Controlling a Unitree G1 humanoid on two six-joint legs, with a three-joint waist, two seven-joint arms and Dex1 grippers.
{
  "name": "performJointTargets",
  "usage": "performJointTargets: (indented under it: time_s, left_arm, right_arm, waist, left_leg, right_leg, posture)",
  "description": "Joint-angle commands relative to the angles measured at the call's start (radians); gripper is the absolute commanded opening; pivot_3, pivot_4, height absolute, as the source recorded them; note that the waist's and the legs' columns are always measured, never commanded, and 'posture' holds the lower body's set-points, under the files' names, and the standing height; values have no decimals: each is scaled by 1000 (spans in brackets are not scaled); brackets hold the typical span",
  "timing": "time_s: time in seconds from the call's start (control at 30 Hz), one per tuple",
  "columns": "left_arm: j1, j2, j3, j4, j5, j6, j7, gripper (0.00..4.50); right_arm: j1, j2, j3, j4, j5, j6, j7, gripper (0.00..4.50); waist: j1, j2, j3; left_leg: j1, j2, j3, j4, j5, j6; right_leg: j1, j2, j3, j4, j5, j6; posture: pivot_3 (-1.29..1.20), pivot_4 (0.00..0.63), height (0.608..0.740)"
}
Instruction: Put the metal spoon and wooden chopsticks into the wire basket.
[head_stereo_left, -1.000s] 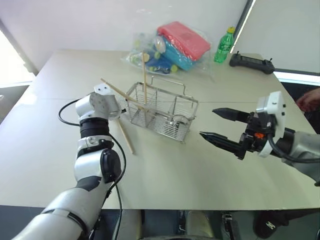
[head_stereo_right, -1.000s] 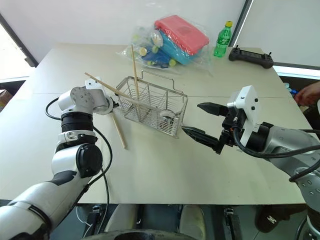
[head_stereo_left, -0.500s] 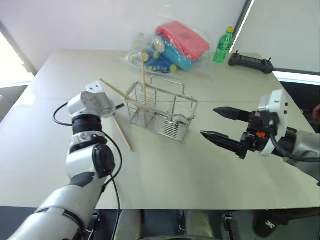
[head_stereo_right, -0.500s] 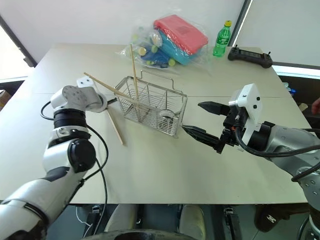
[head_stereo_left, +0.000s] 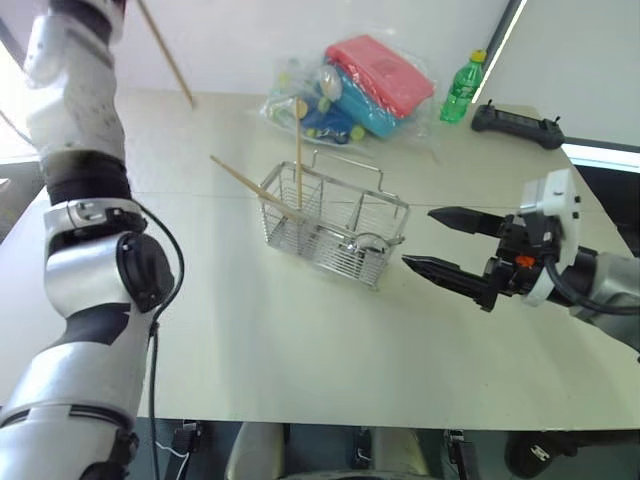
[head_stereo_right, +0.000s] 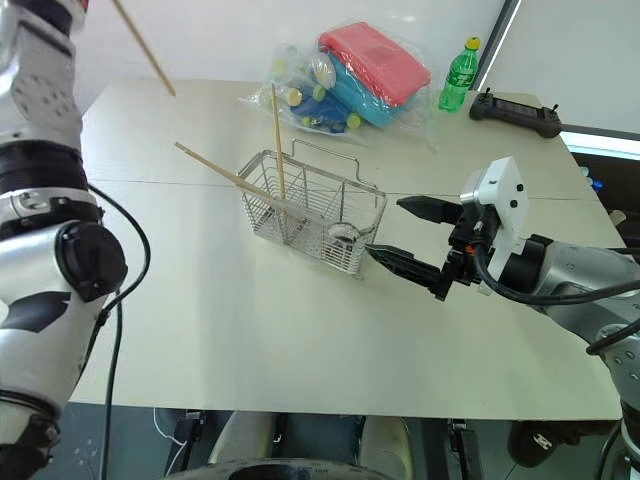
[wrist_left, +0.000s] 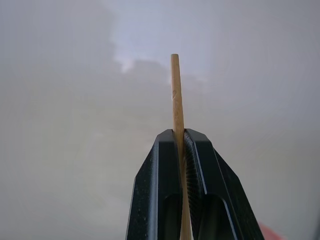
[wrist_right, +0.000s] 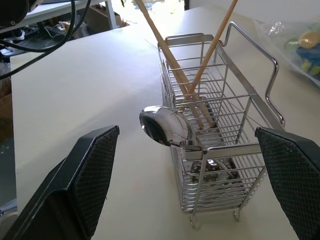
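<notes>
One chopstick (wrist_left: 177, 115), thin pale wood, is pinched between the ribbed black fingers (wrist_left: 154, 200) of the left gripper (wrist_left: 178, 137), raised high at the far left; its tip slants down over the table's far edge. Two more chopsticks (head_stereo_left: 297, 150) stand in the left end of the basket (head_stereo_left: 335, 225), one upright, one leaning out over the rim to the left. That basket is shiny silver wire, rectangular, with dividers and a loop handle along its far side, standing mid-table (head_stereo_left: 300, 360), which is matte beige. A polished spoon (wrist_right: 165, 126) rests in its right end, round bowl poking over the rim. Just right of it hovers the right gripper (head_stereo_left: 450, 242), its tapered black fingers spread wide, holding nothing. No writing can be read anywhere.
</notes>
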Motion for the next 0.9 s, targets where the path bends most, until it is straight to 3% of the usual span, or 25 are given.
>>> performJointTargets:
  time_s: [0.03, 0.3, 0.73, 0.83, 0.9]
  left_arm:
    - [-25, -29, -30, -146, -88, 84, -62, 70]
    - [127, -83, -131, -397, -205, 291, -204, 70]
    - [253, -90, -197, -529, -220, 374, -245, 70]
    - [271, -92, -199, -550, -224, 384, -244, 1012]
    - [276, -93, -196, -559, -227, 392, -242, 1999]
  right_arm:
    - [5, -4, -32, -16, 21, -2, -6, 4500]
    - [43, -12, -64, -41, 40, 2, -29, 4500]
    - [84, -8, -100, -65, 59, -7, -68, 4500]
    - [83, -9, -101, -63, 58, -8, -69, 4500]
    - [82, -10, -102, -60, 57, -8, -67, 4500]
  waist:
    - [-2, 0, 0]
    - [-25, 2, -1]
    - [-22, 2, 0]
    - [-22, 2, 0]
    - [-22, 2, 0]
  left_leg:
    - [1, 0, 0, 0, 0, 0]
    - [3, 1, 0, 2, 1, 0]
    - [3, 1, 0, 2, 1, 0]
    - [3, 1, 0, 2, 1, 0]
    - [3, 1, 0, 2, 1, 0]
  right_leg:
    - [0, 0, 0, 0, 0, 0]
    - [2, 1, 1, 2, 0, 0]
    - [2, 1, 1, 2, 0, 0]
    - [2, 1, 1, 2, 0, 0]
    - [2, 1, 1, 2, 0, 0]
  posture:
    - [0, 150, 678]
    - [0, 150, 678]
    - [0, 150, 678]
    - [0, 150, 678]
    - [0, 150, 678]
